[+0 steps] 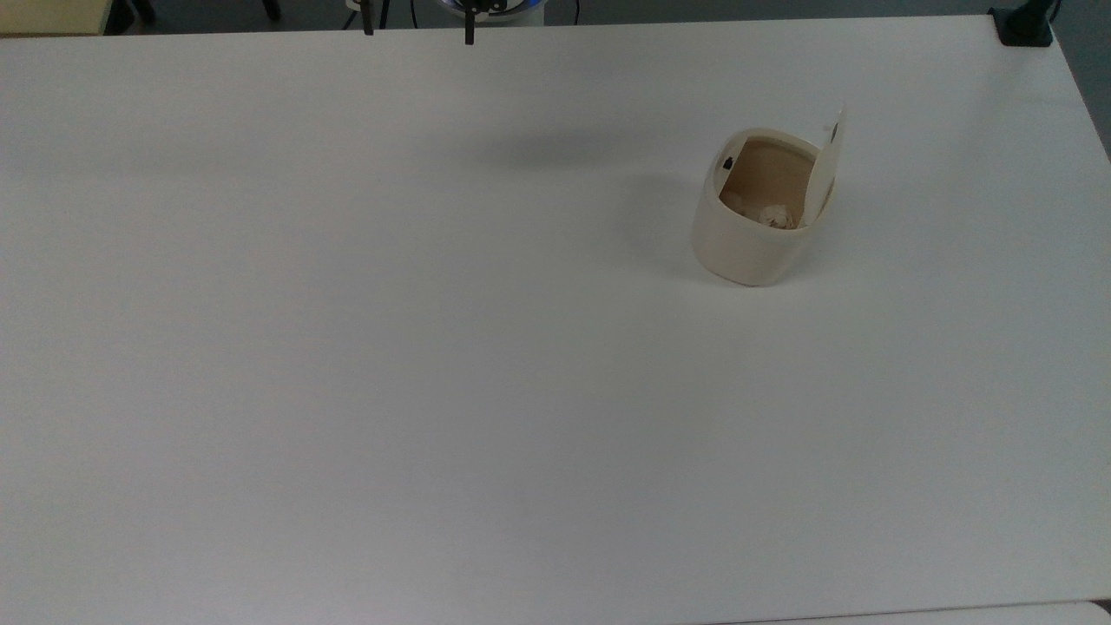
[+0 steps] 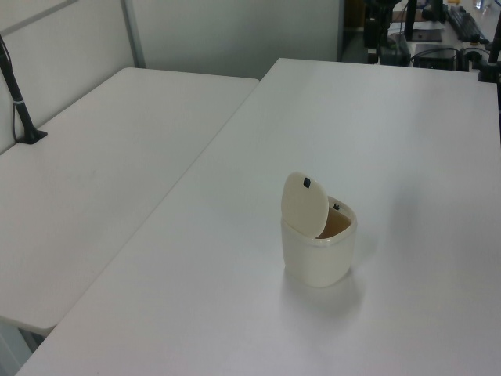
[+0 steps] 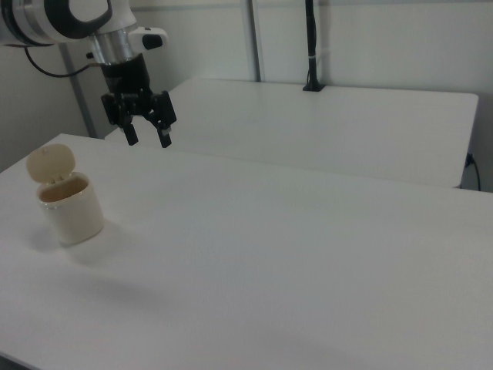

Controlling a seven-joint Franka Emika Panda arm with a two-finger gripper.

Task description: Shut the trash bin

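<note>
Cream trash bin (image 1: 748,243) (tan inside); white table (image 1: 347,347); black gripper (image 3: 147,133).

No legible text, label, brand, number or sign appears on any surface in the top view, left view or right view.
</note>
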